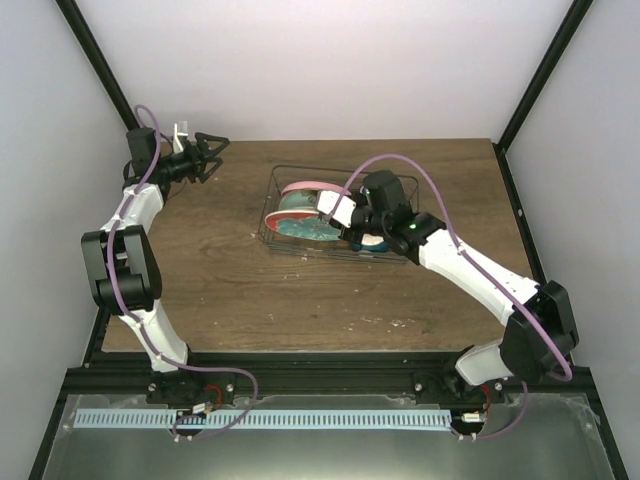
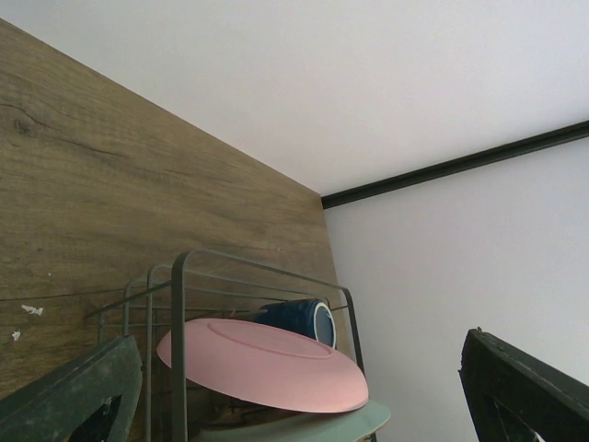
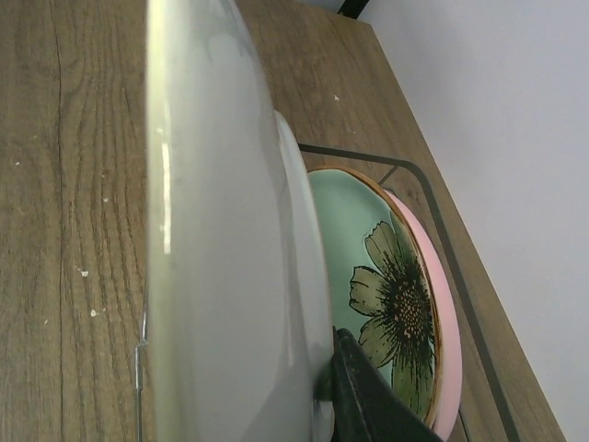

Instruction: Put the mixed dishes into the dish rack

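Top external. Kay: Far left, the left gripper [image 1: 205, 155] hangs over the back corner of the table [image 1: 200, 280]. Its fingers are spread with nothing between them, and it is well apart from the rack [image 1: 300, 250].

Lee: What's in the rack?

Kay: The pink plate [image 1: 308, 187] stands on edge at the far side, with the green plate [image 1: 300, 228] just beside it. The left wrist view shows a mug [image 2: 299, 319] lying behind the pink plate.

Lee: And the right end?

Kay: The right gripper [image 1: 366, 234] is above the rack and looks to be pinching the rim of the bowl [image 3: 230, 276]. One finger [image 3: 368, 405] shows on the glossy outer face. The other is hidden behind the wall.

Lee: How will the bowl handle?

Kay: It is glazed, so stiff and slick, and probably heavy for a rim pinch. It would chip against the wire or the green plate. The rim is the only hold, so the fingers should sit deep over the lip. The bowl should go down low between the prongs before the fingers let go.
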You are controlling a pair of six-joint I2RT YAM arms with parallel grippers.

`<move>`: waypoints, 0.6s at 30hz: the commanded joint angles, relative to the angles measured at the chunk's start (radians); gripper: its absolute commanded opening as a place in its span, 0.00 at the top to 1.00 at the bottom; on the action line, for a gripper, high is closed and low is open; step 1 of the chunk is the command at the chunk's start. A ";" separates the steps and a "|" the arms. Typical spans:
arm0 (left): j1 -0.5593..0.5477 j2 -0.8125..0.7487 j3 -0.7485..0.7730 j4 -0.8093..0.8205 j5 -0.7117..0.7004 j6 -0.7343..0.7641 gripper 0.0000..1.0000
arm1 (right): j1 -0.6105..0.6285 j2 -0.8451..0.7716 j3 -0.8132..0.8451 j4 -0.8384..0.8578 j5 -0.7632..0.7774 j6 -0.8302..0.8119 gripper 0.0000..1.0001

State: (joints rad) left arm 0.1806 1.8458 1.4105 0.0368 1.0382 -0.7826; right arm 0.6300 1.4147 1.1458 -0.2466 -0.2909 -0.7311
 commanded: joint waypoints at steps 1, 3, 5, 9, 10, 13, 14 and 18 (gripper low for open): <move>0.000 0.013 -0.004 0.028 0.018 0.002 0.04 | 0.019 -0.034 0.033 0.130 0.027 -0.017 0.99; 0.001 0.012 -0.005 0.026 0.017 0.005 0.04 | 0.027 -0.026 0.023 0.130 0.042 -0.027 0.99; 0.001 0.010 -0.007 0.026 0.019 0.005 0.04 | 0.037 -0.019 0.014 0.132 0.058 -0.037 0.99; 0.002 0.012 -0.009 0.026 0.022 0.006 0.04 | 0.056 -0.004 -0.008 0.138 0.099 -0.063 0.99; 0.002 0.012 -0.010 0.026 0.022 0.008 0.04 | 0.059 0.000 -0.014 0.138 0.108 -0.066 0.99; 0.002 0.015 -0.007 0.026 0.025 0.008 0.04 | 0.070 0.011 -0.030 0.141 0.137 -0.073 0.99; 0.002 0.016 -0.006 0.026 0.026 0.005 0.04 | 0.074 0.015 -0.034 0.141 0.147 -0.073 0.99; 0.004 0.022 -0.002 0.027 0.029 0.005 0.04 | 0.093 0.030 -0.041 0.138 0.167 -0.075 0.99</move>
State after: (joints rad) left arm 0.1806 1.8465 1.4094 0.0372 1.0420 -0.7822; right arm 0.6968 1.4624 1.0760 -0.2428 -0.1368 -0.7971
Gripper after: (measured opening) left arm 0.958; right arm 0.141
